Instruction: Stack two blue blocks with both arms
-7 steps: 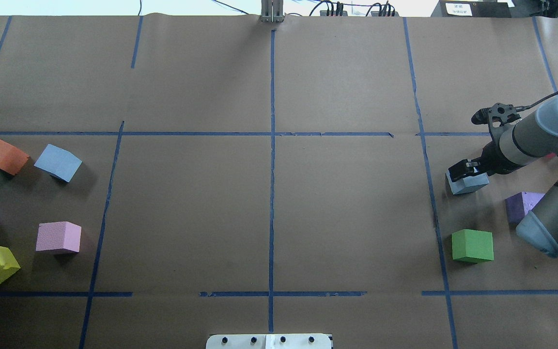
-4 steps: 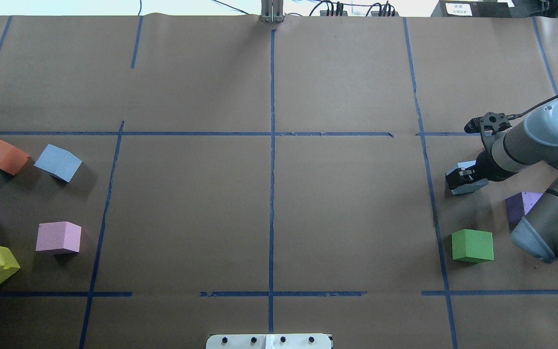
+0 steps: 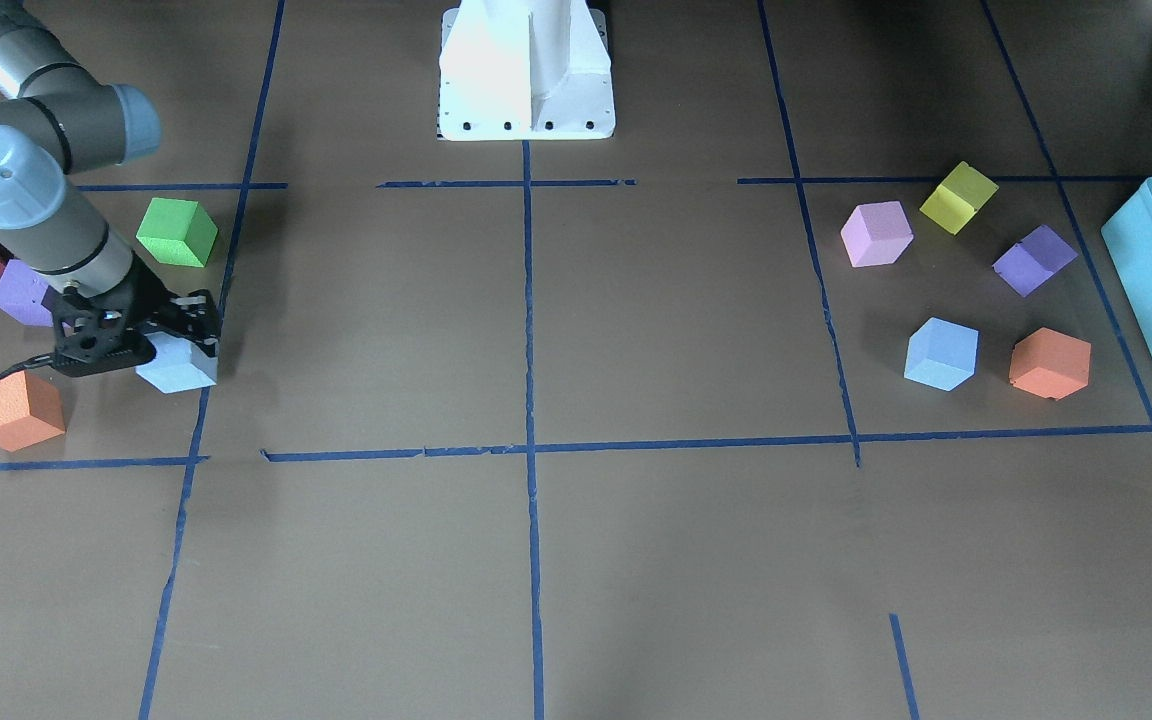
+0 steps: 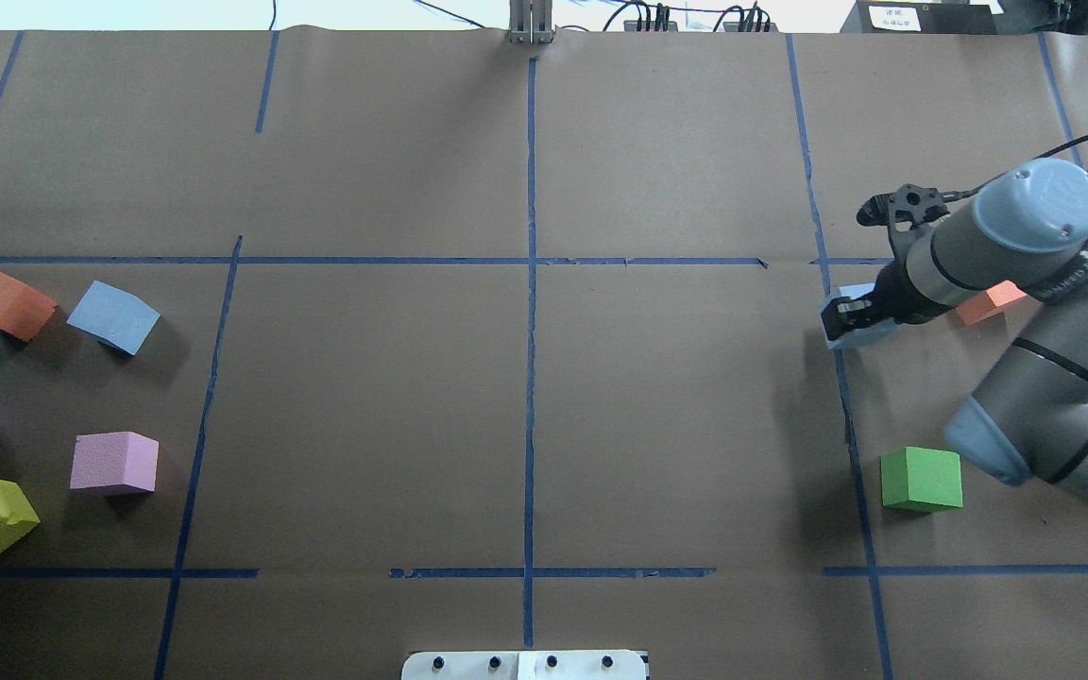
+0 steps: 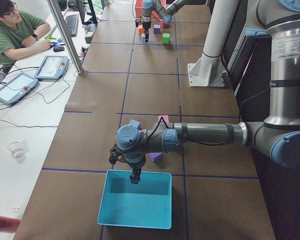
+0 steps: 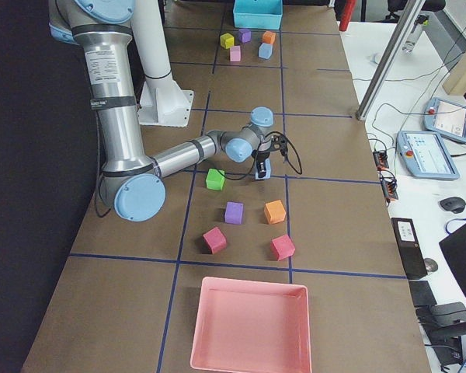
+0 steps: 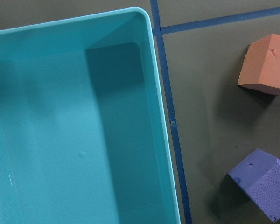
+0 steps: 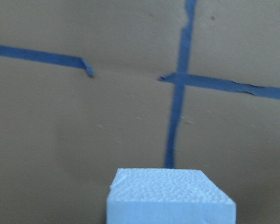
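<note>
Pale-blue block [image 4: 863,333] is clamped in the right end effector [image 4: 848,316].

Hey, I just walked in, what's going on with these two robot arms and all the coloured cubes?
The right gripper is clamped on a pale blue block on the robot's right side. The other blue block sits untouched on the far left side, beside an orange cube. The left gripper hangs over the teal box; whether it is open or shut can't be told. Nothing is stacked yet.
</note>
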Controlling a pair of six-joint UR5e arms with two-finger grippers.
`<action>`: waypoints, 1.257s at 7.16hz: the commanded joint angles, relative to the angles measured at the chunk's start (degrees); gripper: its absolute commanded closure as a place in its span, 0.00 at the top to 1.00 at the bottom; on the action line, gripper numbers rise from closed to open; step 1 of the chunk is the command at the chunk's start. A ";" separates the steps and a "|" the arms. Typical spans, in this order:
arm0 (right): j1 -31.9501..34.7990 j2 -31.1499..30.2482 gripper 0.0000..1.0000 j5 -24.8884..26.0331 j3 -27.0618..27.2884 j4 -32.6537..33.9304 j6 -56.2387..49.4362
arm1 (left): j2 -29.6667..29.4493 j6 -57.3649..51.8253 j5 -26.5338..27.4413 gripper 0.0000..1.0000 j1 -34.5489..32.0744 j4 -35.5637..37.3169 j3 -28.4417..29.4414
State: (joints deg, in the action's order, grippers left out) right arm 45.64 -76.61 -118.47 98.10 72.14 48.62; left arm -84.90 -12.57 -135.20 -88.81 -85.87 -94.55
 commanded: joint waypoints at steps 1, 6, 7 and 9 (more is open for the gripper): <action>-5.61 16.07 0.04 5.83 -1.93 12.70 9.52 | 0.00 0.00 -0.07 1.00 -0.05 0.00 -0.20; -15.48 42.86 0.13 13.61 -28.22 16.28 22.48 | 0.09 0.00 0.02 1.00 -0.05 0.09 -0.99; -15.75 42.86 0.17 13.61 -28.22 16.19 22.48 | 0.09 0.00 0.02 1.00 -0.05 0.00 -0.90; -15.84 42.34 0.99 13.70 -28.48 15.06 22.22 | 0.09 0.00 0.02 1.00 -0.05 0.09 -0.99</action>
State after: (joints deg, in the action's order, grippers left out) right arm 29.94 -34.18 -104.86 69.93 88.03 70.81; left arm -84.82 -12.57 -135.18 -88.86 -85.81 -95.50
